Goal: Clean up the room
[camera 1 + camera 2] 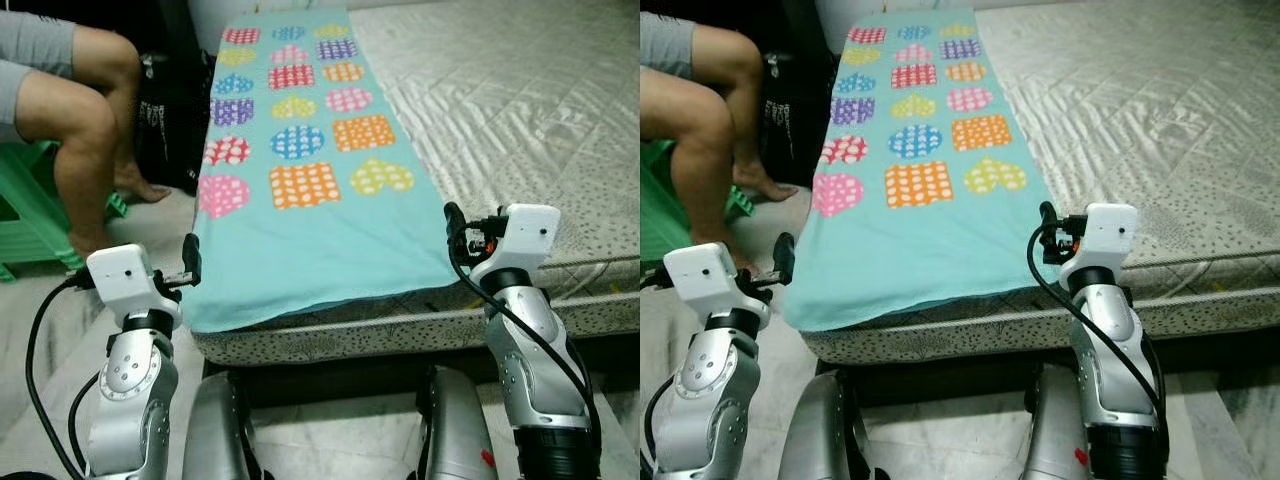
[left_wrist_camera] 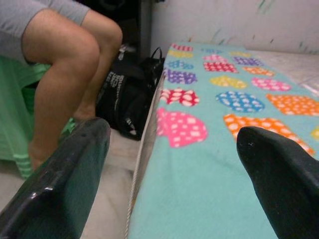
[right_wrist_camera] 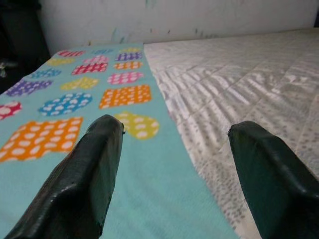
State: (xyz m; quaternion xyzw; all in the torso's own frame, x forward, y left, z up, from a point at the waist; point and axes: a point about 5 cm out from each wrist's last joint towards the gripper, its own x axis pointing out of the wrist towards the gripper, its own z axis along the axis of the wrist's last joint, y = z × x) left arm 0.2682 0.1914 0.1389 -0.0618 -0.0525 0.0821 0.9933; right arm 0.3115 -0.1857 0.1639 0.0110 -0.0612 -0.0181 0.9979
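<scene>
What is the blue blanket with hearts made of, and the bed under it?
The blanket looks like soft fleece: matte, slightly fuzzy, draping over the edge. The mattress seems covered in quilted woven fabric with a slight sheen, stitched in wavy lines.

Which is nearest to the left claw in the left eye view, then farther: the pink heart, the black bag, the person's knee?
1. Pink heart, on the blanket near the left claw.
2. Black bag, on the floor beside the bed.
3. Person's knee, farthest, left.
</scene>
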